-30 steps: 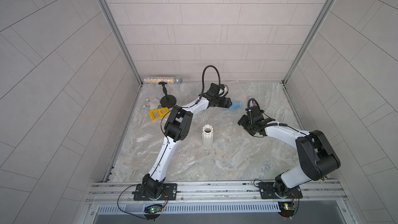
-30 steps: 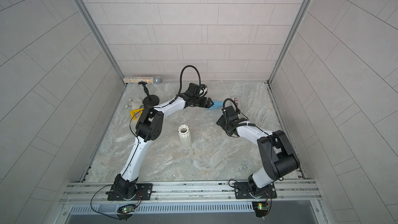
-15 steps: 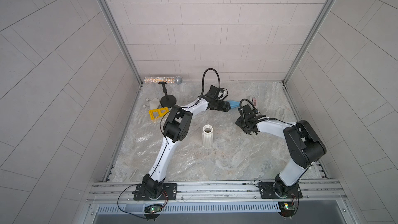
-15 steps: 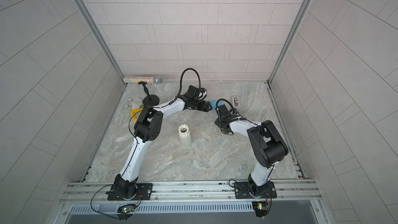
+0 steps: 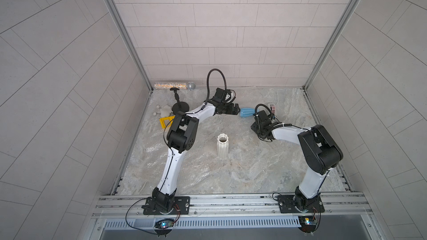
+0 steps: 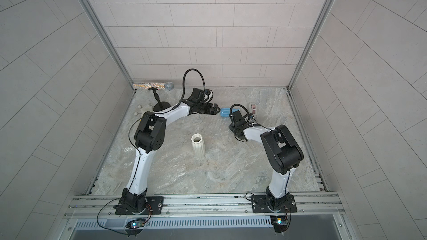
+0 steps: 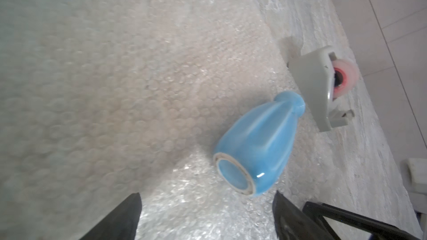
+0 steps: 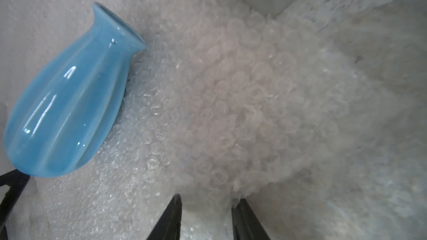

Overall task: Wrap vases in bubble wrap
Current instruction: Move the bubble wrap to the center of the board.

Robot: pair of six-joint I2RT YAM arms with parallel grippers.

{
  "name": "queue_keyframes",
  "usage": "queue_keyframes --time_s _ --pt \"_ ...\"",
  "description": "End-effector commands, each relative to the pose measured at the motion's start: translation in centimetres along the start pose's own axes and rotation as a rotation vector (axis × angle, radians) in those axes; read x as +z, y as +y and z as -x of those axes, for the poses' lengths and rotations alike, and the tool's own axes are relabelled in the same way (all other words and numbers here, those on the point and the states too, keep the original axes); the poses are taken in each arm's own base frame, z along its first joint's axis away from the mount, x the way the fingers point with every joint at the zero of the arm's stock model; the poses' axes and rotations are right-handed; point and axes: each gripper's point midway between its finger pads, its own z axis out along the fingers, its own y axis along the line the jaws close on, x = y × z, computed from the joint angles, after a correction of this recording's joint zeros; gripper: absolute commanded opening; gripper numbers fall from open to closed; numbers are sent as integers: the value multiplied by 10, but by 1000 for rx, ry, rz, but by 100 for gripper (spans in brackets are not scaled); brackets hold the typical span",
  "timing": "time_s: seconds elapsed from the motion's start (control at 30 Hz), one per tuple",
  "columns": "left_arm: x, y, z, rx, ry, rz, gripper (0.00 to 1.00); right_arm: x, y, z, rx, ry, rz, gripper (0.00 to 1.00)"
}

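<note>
The blue vase (image 7: pixel 258 144) lies on its side on the wrap (image 8: pixel 231 100), base toward the left gripper (image 7: pixel 206 195) and neck pointing away at the dispenser (image 7: pixel 316 88). That gripper is spread wide and empty, just short of the base, so it is the nearer one. The right gripper (image 8: pixel 208 198) sits beside the vase, jaws narrowed at a raised fold of wrap; whether they pinch it I cannot tell. The white vase (image 5: pixel 223 146) stands upright, well apart.
</note>
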Motion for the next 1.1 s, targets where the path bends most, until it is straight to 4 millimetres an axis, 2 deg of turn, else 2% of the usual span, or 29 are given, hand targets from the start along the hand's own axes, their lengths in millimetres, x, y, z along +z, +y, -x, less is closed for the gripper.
queue_keyframes --time_s 0.0,0.3,0.47,0.63,0.83,1.0,1.07 --pt "-4 14 0 -21 7 65 93 12 -25 -17 -4 44 -78 32" --pt "-7 23 -35 -83 79 86 93 -1 -7 -9 -73 23 -1 7" --pt "-14 22 -45 -106 124 90 93 -9 -10 -7 -94 14 14 1" --pt "-28 14 -63 -135 174 67 92 -24 -13 -2 -155 -8 35 0" --pt "-69 5 -54 -143 71 85 92 -32 -31 -9 -227 63 35 0" --pt "-88 8 -46 -149 41 111 92 -40 -50 -11 -279 108 19 0" --pt "-96 3 -41 -163 22 83 92 -43 -57 -12 -296 131 8 0"
